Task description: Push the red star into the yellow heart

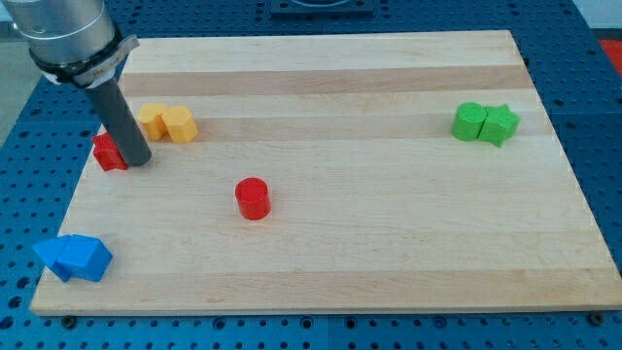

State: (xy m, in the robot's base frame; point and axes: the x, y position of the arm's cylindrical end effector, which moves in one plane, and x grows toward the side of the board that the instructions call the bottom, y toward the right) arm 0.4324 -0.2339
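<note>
The red star [108, 153] lies near the board's left edge, partly hidden behind the rod. My tip [138, 160] rests right against the star's right side. Two yellow blocks sit just above and to the right of it: the left one [153, 120] and the right one [180, 124] touch each other; I cannot tell which of them is the heart. The star lies a short way below and left of the yellow pair, apart from them.
A red cylinder [253, 198] stands near the board's middle. Two blue blocks [74, 258] sit at the bottom left corner. Two green blocks [485, 122] sit at the upper right. The wooden board [389, 243] ends at a blue perforated table.
</note>
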